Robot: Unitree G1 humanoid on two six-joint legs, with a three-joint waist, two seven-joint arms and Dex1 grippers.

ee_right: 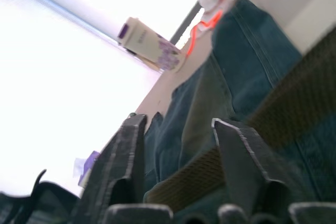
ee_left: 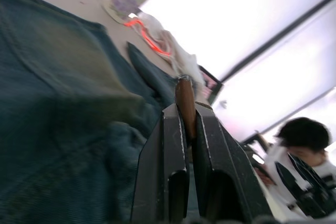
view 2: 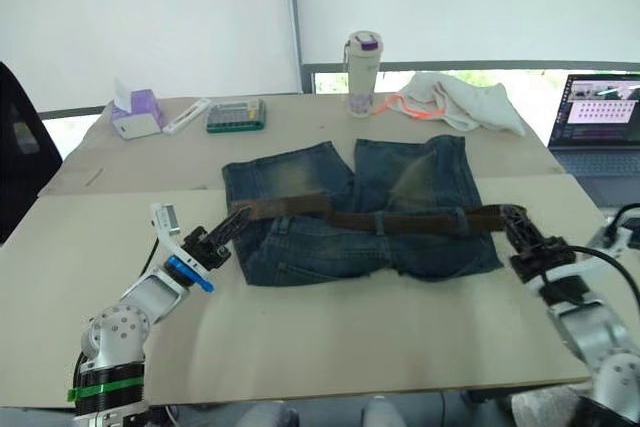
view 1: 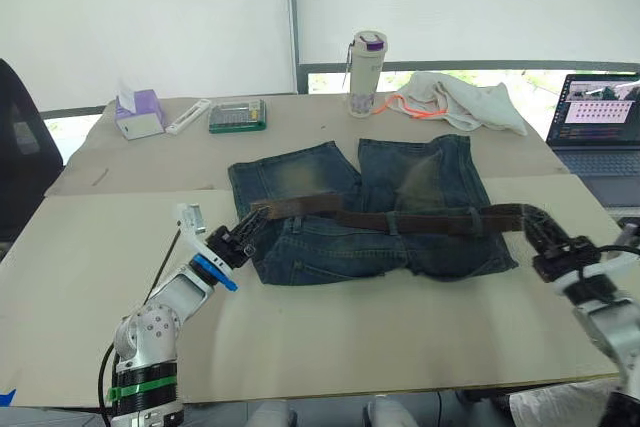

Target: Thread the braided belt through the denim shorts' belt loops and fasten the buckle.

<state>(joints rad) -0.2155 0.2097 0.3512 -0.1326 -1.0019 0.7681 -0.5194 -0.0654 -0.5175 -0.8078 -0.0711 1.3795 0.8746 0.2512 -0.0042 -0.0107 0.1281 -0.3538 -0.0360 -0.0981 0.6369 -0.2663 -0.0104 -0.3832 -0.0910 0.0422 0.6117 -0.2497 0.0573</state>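
Left pincer (view 1: 247, 230) clenched on braided belt (view 1: 400, 219) end at denim shorts (view 1: 370, 209) waistband corner; right pincer (view 2: 517, 224) spread, straddling belt's other end above desk (view 1: 330, 337).

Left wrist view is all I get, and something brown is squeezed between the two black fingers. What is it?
Observer: That's one end of the braided belt. It lies stretched across the denim shorts.
Operator: Where's the other end?
Observer: At the right gripper, with its fingers apart on either side of the strap.
Operator: Anything on my left side?
Observer: Yes, a tissue box and a calculator, beyond the shorts.
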